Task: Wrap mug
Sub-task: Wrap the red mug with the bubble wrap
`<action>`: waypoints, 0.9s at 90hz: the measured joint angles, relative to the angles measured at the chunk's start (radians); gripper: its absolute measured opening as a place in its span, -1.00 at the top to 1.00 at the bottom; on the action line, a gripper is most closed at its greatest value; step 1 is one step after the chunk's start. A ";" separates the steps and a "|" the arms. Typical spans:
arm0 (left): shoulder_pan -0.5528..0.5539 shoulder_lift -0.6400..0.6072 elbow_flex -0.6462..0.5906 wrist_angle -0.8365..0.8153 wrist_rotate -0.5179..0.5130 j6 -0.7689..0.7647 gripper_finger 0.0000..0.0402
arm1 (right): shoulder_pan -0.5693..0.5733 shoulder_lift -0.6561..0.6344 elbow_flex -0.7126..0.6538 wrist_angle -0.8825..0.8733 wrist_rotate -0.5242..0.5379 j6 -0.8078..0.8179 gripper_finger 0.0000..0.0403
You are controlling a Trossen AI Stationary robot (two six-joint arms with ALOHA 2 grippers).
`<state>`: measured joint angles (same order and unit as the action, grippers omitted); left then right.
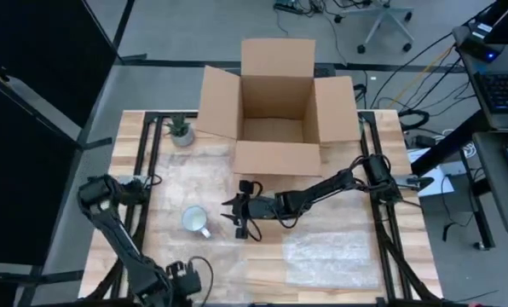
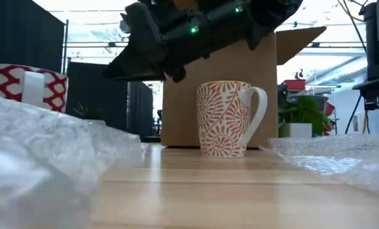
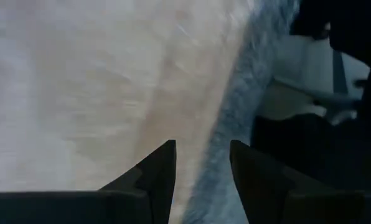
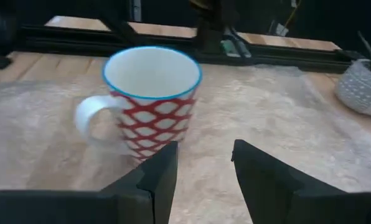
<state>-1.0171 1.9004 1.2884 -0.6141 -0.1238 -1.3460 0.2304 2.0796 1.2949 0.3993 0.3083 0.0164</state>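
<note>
A mug point(image 1: 194, 219) with a red-and-white lattice pattern and a blue rim point(image 4: 151, 99) stands upright on its base on a clear bubble-wrap sheet point(image 1: 190, 175), left of the table's middle. Its handle points toward the near right. My right gripper point(image 1: 235, 215) is low, just right of the mug, and is open point(image 4: 203, 155), with the mug a short way ahead of its fingertips. My left gripper point(image 1: 186, 275) waits at the table's near edge, open point(image 3: 202, 163) over bare wood.
An open cardboard box point(image 1: 278, 111) stands at the far middle and a small potted plant point(image 1: 181, 130) at the far left. A second bubble-wrap sheet point(image 1: 331, 249) lies at the near right. The low view shows another mug with a leaf pattern point(image 2: 231, 117).
</note>
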 joint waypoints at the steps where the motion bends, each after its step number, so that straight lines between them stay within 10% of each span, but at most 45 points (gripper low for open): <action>1: 0.000 0.005 0.000 0.003 0.000 -0.001 0.31 | 0.002 0.000 0.000 -0.002 0.000 0.000 0.30; 36: 0.018 0.126 0.009 -0.027 -0.008 -0.010 0.33 | 0.059 0.000 0.001 -0.037 0.006 0.061 0.30; 58: 0.023 0.124 0.014 -0.040 -0.010 -0.028 0.92 | 0.096 0.000 0.001 -0.044 0.004 0.075 0.30; 81: 0.025 0.095 0.138 -0.233 0.003 -0.022 0.99 | 0.135 -0.115 0.003 -0.061 0.002 0.053 0.30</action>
<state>-0.9919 1.9953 1.4264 -0.8475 -0.1204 -1.3681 0.3651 1.9647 1.2975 0.3378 0.3104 0.0696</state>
